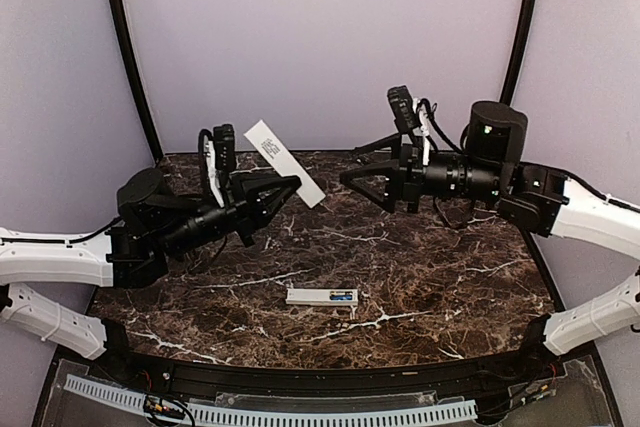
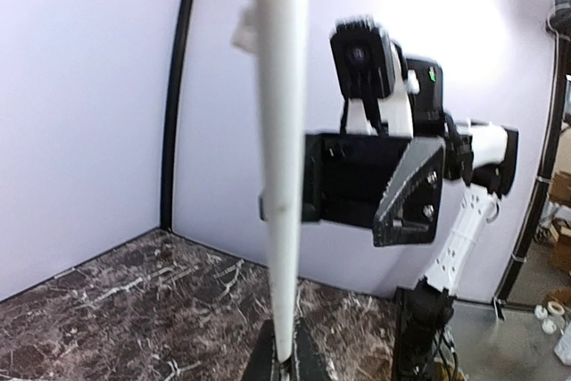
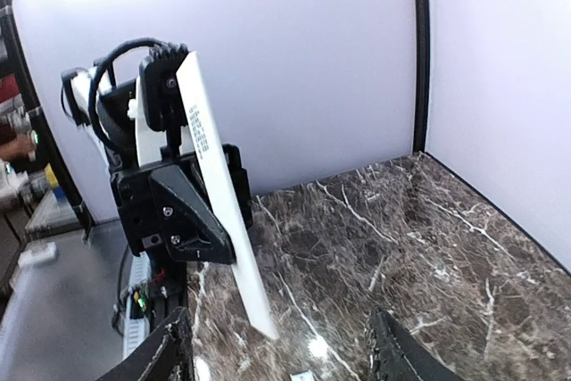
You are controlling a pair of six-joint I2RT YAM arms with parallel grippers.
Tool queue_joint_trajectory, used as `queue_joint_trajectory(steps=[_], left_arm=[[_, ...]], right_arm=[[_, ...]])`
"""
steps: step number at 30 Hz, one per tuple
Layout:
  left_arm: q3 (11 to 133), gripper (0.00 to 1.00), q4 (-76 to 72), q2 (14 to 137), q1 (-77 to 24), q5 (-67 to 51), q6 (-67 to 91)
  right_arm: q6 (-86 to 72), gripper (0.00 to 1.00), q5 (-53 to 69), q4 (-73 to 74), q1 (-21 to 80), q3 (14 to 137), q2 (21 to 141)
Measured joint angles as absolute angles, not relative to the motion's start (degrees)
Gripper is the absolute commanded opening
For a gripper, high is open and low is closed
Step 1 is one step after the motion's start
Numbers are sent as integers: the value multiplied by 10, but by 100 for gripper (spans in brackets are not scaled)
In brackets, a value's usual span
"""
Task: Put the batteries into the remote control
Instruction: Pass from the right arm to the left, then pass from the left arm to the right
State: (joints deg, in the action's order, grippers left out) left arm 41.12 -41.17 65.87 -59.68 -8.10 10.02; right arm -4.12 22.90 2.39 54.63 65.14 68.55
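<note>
My left gripper (image 1: 288,185) (image 2: 291,361) is shut on one end of the remote control (image 1: 284,163) (image 2: 281,176), a slim white bar held up off the table, tilted up and to the left. Small dark print shows on its upper face (image 3: 201,131). My right gripper (image 1: 352,163) (image 3: 281,356) is open just to the right. Its fingers (image 3: 166,352) stand wide apart short of the remote's lower tip (image 3: 266,323) without touching it. The blue batteries (image 1: 342,297) lie at the right end of a short white piece (image 1: 308,296) on the table.
The dark marble table (image 1: 430,277) has lilac walls behind and at both sides, with black posts (image 1: 125,47) at the back corners. A perforated white strip (image 1: 270,412) runs along the near edge, below the arm bases.
</note>
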Motion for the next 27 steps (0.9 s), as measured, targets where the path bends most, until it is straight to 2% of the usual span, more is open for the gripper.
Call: queue_joint_trajectory(steps=[6,14,16,18,24,27], left_arm=[[397,0,-538,644,-597,4,159],[390,0,-641,667,-596,30,230],[390,0,-652,671,-596,30,240],[390,0,-658,673,-596,28,247],[390,0,-679,674,-596,20,259],[390,0,-681,674,-596,14,260]], right_arm=[[-207,57,214,-237,549,544,700],[-301,56,229,-380,574,566,790],[-310,50,235,-397,581,580,801],[-324,36,245,-419,584,597,814],[-350,32,264,-461,585,630,853],[-359,23,275,-470,586,636,865]])
